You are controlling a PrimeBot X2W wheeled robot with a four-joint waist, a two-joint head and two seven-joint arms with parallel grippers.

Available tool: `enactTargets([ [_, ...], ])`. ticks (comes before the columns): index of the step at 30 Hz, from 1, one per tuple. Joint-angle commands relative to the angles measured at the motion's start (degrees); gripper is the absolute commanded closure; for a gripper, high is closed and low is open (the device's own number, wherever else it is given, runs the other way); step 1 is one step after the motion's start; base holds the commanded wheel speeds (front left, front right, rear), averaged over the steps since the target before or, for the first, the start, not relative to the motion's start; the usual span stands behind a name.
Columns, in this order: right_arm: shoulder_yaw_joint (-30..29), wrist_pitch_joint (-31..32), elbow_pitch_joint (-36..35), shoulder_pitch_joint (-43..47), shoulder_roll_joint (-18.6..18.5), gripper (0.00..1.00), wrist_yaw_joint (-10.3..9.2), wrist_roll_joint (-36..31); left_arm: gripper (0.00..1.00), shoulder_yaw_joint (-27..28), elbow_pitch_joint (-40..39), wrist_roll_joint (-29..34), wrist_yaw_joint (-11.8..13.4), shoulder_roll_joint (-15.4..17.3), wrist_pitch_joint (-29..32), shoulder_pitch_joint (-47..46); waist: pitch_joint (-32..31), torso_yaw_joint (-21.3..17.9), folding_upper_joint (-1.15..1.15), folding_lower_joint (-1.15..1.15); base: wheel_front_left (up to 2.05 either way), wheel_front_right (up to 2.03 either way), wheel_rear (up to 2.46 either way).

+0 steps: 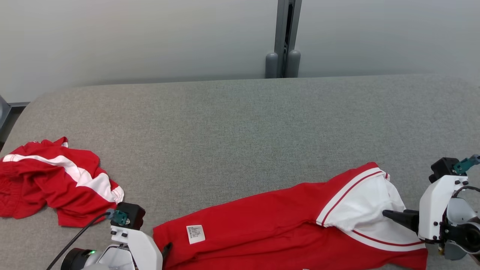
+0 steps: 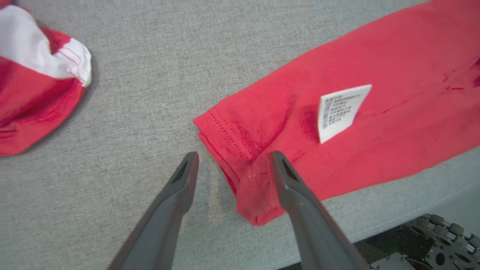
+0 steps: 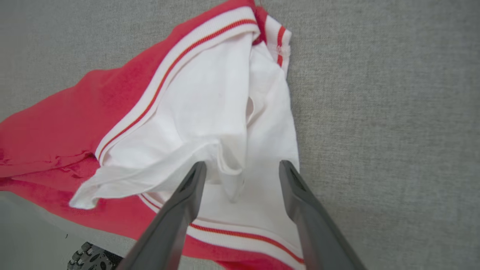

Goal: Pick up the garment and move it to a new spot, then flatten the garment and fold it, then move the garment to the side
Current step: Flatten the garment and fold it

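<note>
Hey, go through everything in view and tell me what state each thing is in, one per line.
Long red garment, laid out lengthwise, white end rumpled, not folded.
Second red and white garment, crumpled in a heap at the left.
Care label, exposed on the red cloth.
Left pincer, open, straddling the hem corner.
Right pincer, open, over the white part.

Left gripper [image 2: 234, 154] jaws wide apart, nothing pinched. Red garment [image 2: 375, 75] flat on grey fabric surface [image 2: 150, 75], hemmed corner lying between fingers, one finger overlapping cloth. White care label [image 2: 339, 112] near fingertips. Second red-white garment [image 2: 33, 93] crumpled at left edge, well apart.
</note>
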Motion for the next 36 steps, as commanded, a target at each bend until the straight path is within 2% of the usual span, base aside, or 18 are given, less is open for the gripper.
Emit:
enactTargets([
  [1, -0.49, 0.5, -0.47, 1.24, -0.52, 0.0, 0.01, 0.51, 0.0, 0.58, -0.26, -0.1, 0.8, 0.35, -0.71, 1.13, -0.74, 0.07, 0.0, 0.0, 0.0, 0.0, 0.0],
  [9, -3.54, -2.27, -3.34, 4.56, -2.26, 0.0, 0.01, 1.95, 0.0, 3.29, -2.01, -0.37, 2.93, 1.37, -5.48, 3.1, -3.03, 0.24, 0.0, 0.0, 0.0, 0.0, 0.0],
  [13, -6.41, -5.76, -7.0, 7.86, -4.14, 0.0, 0.01, 3.18, 0.0, 6.51, -3.07, -0.25, 5.12, 1.37, -11.06, 4.49, -3.95, 0.46, 0.0, 0.0, 0.0, 0.0, 0.0],
  [16, -9.43, -10.9, -11.25, 10.24, -6.04, 0.0, 0.01, 3.04, 0.0, 9.11, -4.14, -0.25, 7.03, 1.1, -15.25, 5.77, -4.26, 0.62, 0.0, 0.0, 0.0, 0.0, 0.0],
  [21, -14.35, -23.3, -16.83, 13.36, -8.14, 0.0, 0.01, -2.95, 0.0, 11.92, -6.03, 0.38, 8.61, 0.93, -20.86, 7.34, -4.5, 0.61, 0.0, 0.0, 0.0, 0.0, 0.0],
  [27, -22.94, -36.93, -19.0, 18.05, -4.52, 0.0, 0.01, -11.32, 0.0, 15.54, -6.82, 1.47, 10.07, 0.6, -28.33, 9.5, -5.11, 0.44, 0.0, 0.0, 0.0, 0.0, 0.0],
  [31, -30.35, -39.41, -19.31, 21.88, 0.05, 0.0, 0.01, -17.17, 0.0, 18.21, -7.4, 2.92, 10.9, 0.12, -32.03, 11.18, -5.49, 0.4, 0.0, 0.0, 0.0, 0.0, 0.0],
  [36, -41.6, -40.01, -21.96, 27.45, 7.65, 0.0, 0.01, -27.87, 0.0, 23.04, -7.49, 6.63, 8.88, -2.12, -33.53, 14.49, -5.54, 0.41, 0.0, 0.0, 0.0, 0.0, 0.0],
])
